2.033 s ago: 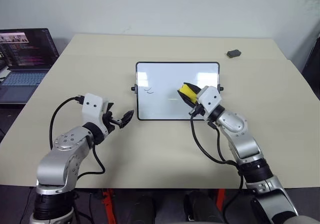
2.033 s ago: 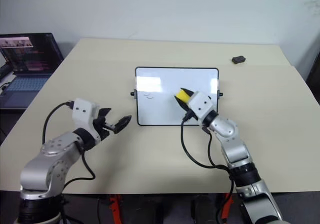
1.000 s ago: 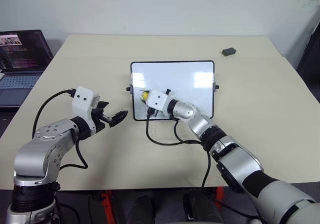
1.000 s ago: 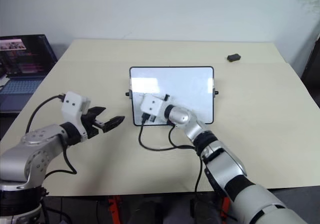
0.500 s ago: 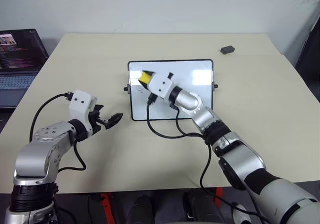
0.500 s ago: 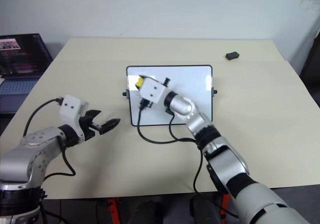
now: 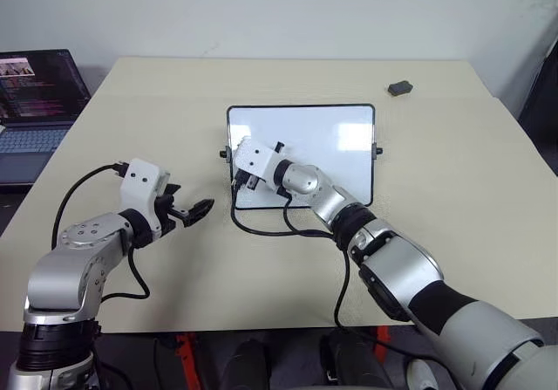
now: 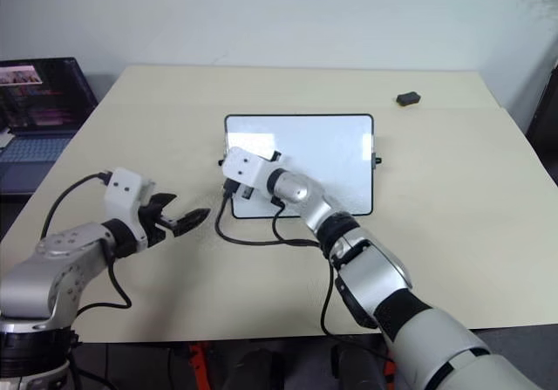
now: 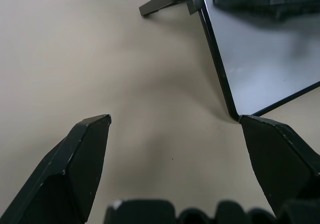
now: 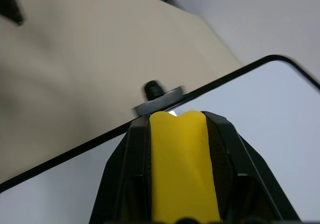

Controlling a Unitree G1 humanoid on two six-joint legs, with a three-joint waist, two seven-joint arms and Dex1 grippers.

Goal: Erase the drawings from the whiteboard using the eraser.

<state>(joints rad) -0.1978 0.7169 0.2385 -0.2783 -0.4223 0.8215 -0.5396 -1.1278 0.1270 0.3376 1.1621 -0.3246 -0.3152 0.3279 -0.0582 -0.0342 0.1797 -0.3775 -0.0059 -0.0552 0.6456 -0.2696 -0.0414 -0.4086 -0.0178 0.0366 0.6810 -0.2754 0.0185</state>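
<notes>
Right wrist view: the right gripper (image 10: 179,116) is clenched on the yellow eraser (image 10: 182,169), its tip at the whiteboard (image 7: 323,137) frame beside a side knob (image 10: 153,88) (the felt underside is hidden). From the head views the wrist housing covers the eraser. The left gripper (image 9: 175,129) hovers spread wide over the table (image 7: 488,163), near the board's lower corner.
</notes>
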